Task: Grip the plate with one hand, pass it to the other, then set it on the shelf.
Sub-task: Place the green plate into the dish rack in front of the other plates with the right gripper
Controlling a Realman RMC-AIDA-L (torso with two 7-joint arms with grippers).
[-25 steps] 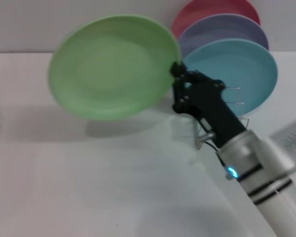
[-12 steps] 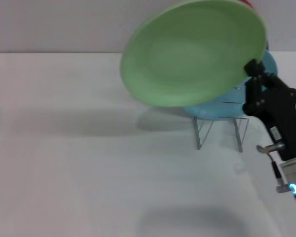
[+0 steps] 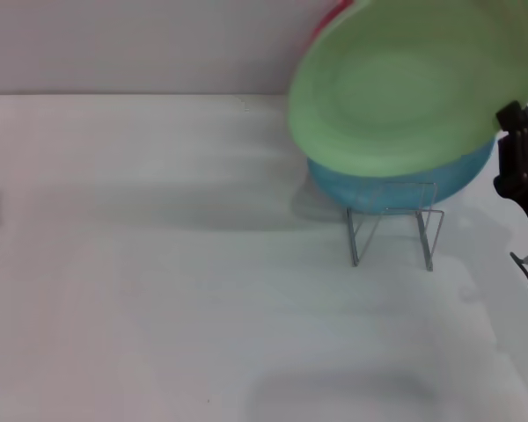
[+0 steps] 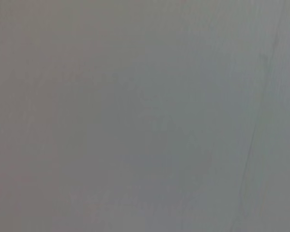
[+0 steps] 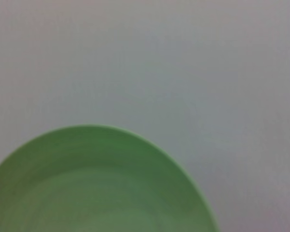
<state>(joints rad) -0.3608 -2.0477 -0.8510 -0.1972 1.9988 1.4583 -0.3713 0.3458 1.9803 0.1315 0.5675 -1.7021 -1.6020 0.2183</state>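
The right claw (image 3: 510,117) is grasping the plate (image 3: 414,83) by its rim, holding it tilted above the shelf (image 3: 394,221), face angled toward the worktop (image 3: 158,290).

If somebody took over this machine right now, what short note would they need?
Right gripper: shut on the green plate's edge, holding it in the air above the wire shelf.
Left gripper: not in view.
Shelf: a turquoise plate already stands in it, with a red one behind.
Done: the handover appears finished, since the right arm carries the plate.
Left: lower the plate into a free slot and let go.
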